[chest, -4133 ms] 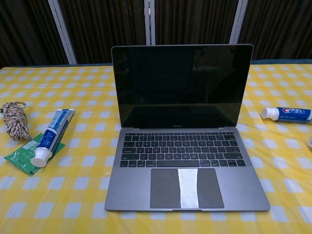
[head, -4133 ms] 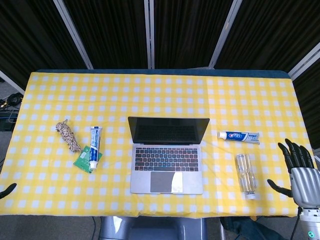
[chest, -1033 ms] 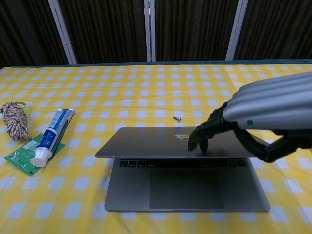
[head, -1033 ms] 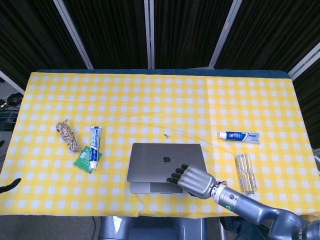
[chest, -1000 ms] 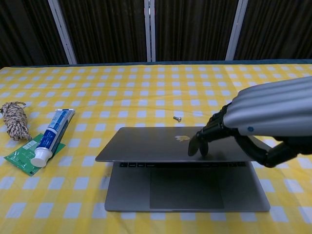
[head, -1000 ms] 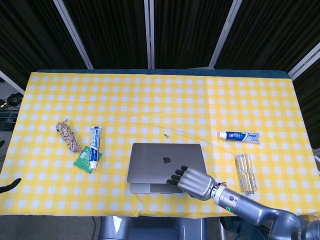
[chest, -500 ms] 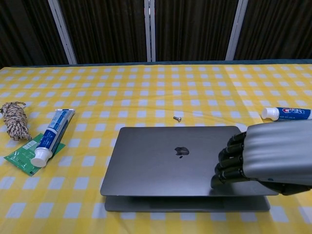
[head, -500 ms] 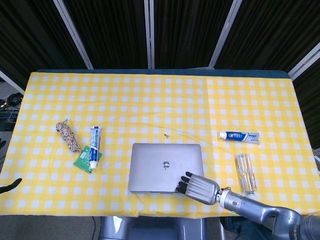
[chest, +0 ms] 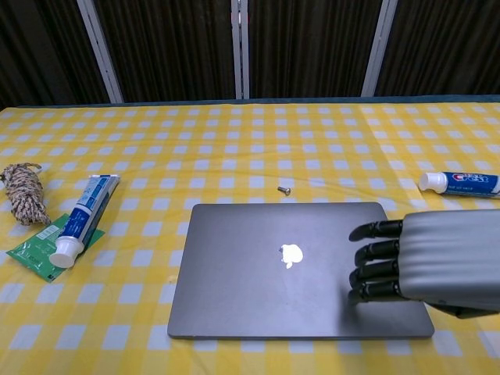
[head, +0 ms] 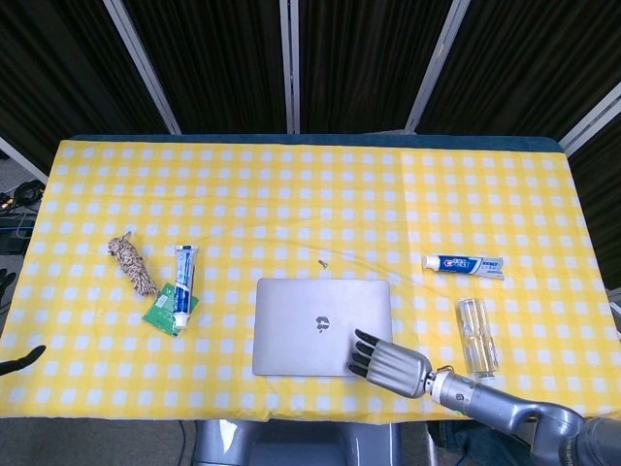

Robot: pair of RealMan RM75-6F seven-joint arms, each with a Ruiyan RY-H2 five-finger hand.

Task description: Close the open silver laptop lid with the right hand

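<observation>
the silver laptop [head: 322, 326] is seen lying flat on the tabletop [head: 291, 194], near the near edge and about midway across, with its lid down flush on the base and the logo facing up. the right hand [head: 390, 365] is laid over the lid's near right corner, palm down, dark fingers [chest: 377, 250] stretched out side by side and pointed left; nothing is gripped. whether the fingertips actually press on the lid or sit just above it cannot be told. the left hand [head: 19, 363] is only caught as a dark sliver at the left edge of the head view, and its state cannot be told.

a small screw [chest: 286, 189] is noted just beyond the laptop's far edge. to the left, a blue and white tube [chest: 82, 219] is found resting partly on a green packet [chest: 35, 250], with a coil of rope [chest: 21, 193] further left. to the right, a second tube [head: 463, 265] lies crosswise, and a clear glass [head: 476, 339] is seen lying on its side nearer than it.
</observation>
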